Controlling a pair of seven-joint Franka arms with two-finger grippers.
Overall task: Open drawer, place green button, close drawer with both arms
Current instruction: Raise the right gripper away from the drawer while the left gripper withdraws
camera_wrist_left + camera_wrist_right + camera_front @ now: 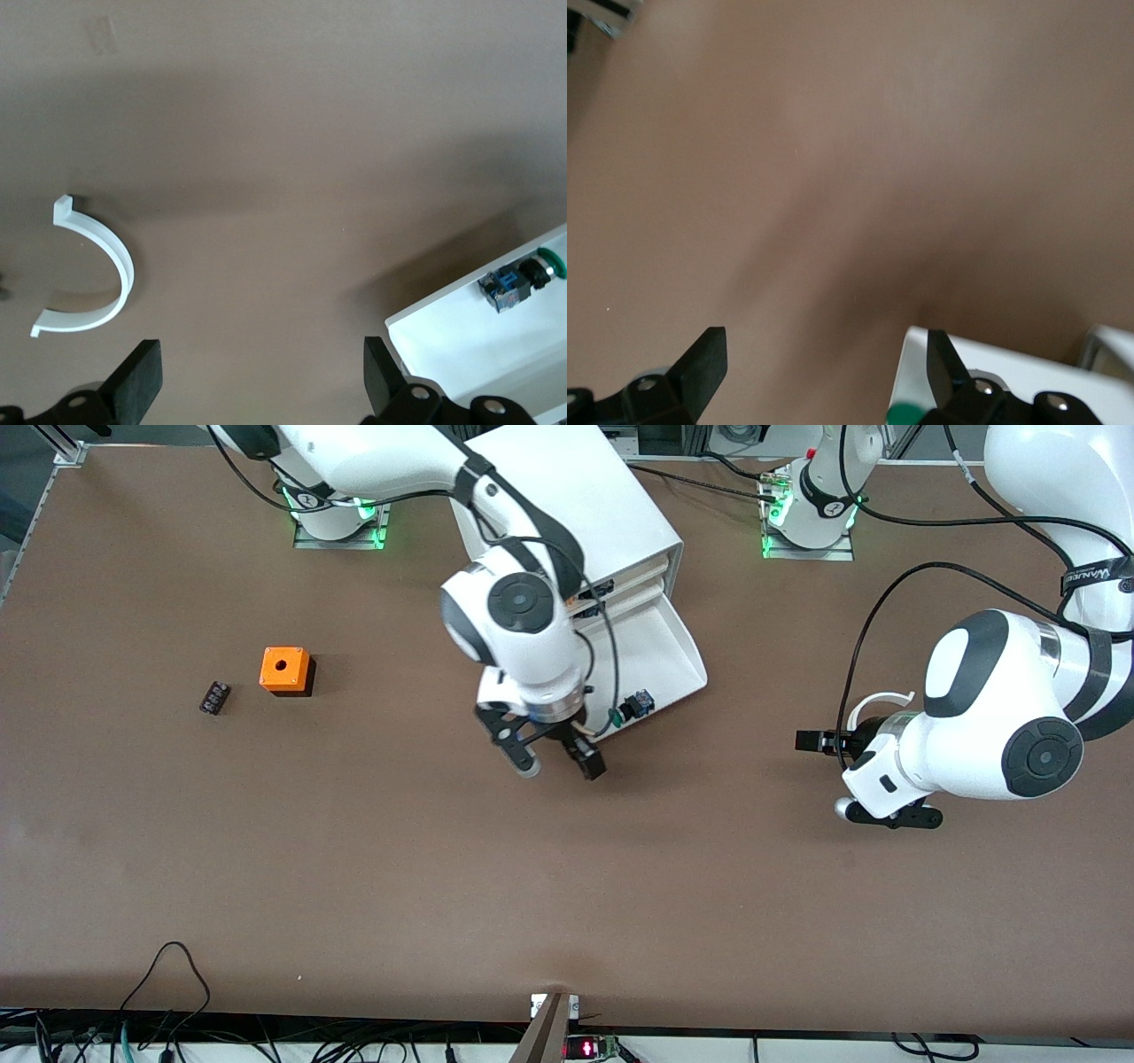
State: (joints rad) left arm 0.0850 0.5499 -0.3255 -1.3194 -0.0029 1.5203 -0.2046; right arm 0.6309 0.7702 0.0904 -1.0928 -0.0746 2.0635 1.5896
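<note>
Item: white cabinet [576, 505] at the robots' edge of the desk [354, 868], its lowest drawer [660, 651] pulled out toward the front camera; opening judged done.

Item: button [636, 706], green cap and dark body, lying in the drawer at its front lip, free of any grip; placing judged done; closing the drawer is what remains.

Item: right tool [560, 762], fingers spread and empty, hanging over the drawer's front edge and the bare desk just ahead of it; the green cap shows at the margin of its wrist view.

Item: left tool [811, 741], fingers spread, nothing between them, waiting high over the desk toward the left arm's end, aimed at the drawer; a white curved piece [93, 274] lies on the desk beneath it, purpose unclear.

Item: orange box [284, 670] with a hole and flat black chip [214, 697], toward the right arm's end, untouched.

Obscured: the right arm covers much of the cabinet's front, so the upper drawers are hard to make out; the drawer's handle is not visible.
</note>
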